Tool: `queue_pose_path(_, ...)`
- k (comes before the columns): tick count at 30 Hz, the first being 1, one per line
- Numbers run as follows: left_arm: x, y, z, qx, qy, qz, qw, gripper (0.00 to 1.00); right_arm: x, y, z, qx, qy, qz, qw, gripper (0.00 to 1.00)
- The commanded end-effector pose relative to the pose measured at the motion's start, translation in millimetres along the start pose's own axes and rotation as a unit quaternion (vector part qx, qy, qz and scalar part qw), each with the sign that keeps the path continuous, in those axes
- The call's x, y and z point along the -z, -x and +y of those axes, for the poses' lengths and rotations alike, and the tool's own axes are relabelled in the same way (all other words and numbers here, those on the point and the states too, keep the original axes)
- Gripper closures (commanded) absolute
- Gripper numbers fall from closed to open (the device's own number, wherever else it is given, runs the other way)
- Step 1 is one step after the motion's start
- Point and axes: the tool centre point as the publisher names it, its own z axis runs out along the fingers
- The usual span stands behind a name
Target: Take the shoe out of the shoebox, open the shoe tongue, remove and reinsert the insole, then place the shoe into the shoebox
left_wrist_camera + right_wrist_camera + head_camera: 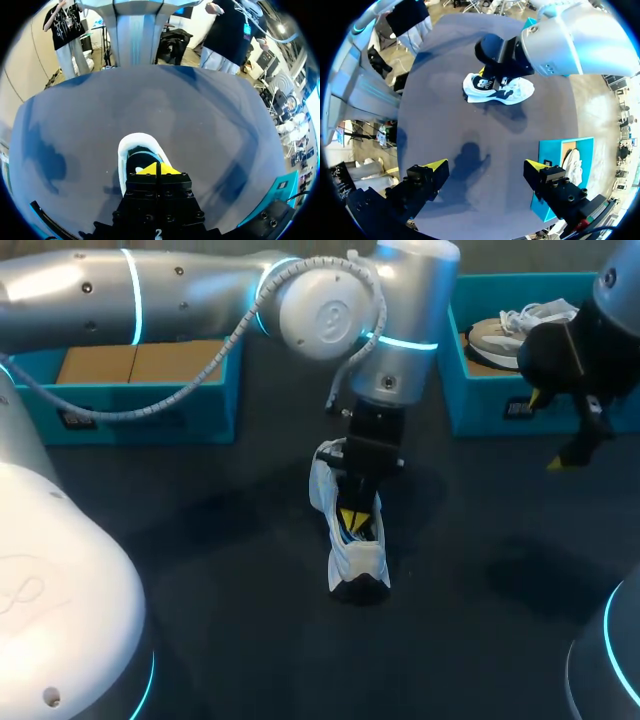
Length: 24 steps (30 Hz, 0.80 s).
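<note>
Plainly, the first step was done: the shoe (pixel 358 562) stood out on the dark table (pixel 200 560), near its middle and well apart from the shoebox (pixel 480 405) at the far right, where a second shoe (pixel 500 335) lay inside. The left gripper (pixel 354 516) pointed down at a slant into the shoe's opening, and in the left wrist view its yellow tips (pixel 156 170) sat pressed together inside the white collar of the shoe (pixel 131 150). Whether something thin, such as the tongue or the edge of the insole, was pinched between them could not be told, since the fingers hid the inside. No insole lay loose on the table in any view, so by my reading the work stood at the tongue or at the very start of the insole step. Pulling the insole out, sliding it back in and returning the shoe to the box all looked to be left. The right gripper (pixel 545 430) hung above the table just in front of the shoebox with its fingers spread wide and nothing between them. From its own wrist view the right gripper (pixel 486 166) looked across bare table toward the shoe (pixel 517 91), with the left arm's wrist over it. Another blue box (pixel 150 418) with a brown cardboard floor sat at the far left.
</note>
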Motion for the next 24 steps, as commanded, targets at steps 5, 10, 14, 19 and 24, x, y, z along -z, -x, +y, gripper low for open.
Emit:
queue_pose_path(5,-7.3,-3.1,-0.6,0.009,-0.002,-0.004,1.0,1.0,-1.2,1.8,1.5,-0.001,-0.002,0.001,1.0,0.0)
queue_pose_path(10,-14.6,-0.9,0.1,0.018,0.004,0.002,1.0,1.0,-1.2,1.8,1.5,-0.001,-0.002,0.001,1.0,0.0)
queue_pose_path(14,-21.2,2.4,1.6,0.022,0.008,0.005,1.0,1.0,-1.2,1.8,1.5,-0.001,-0.002,0.001,1.0,0.0)
queue_pose_path(19,-33.8,5.7,-0.7,0.027,0.004,0.007,1.0,1.0,-1.2,1.8,1.5,-0.001,-0.002,0.001,1.0,0.0)
queue_pose_path(24,-48.1,7.4,0.8,0.041,0.009,0.007,0.999,1.0,-1.2,1.8,1.5,-0.001,-0.002,0.001,1.0,0.0)
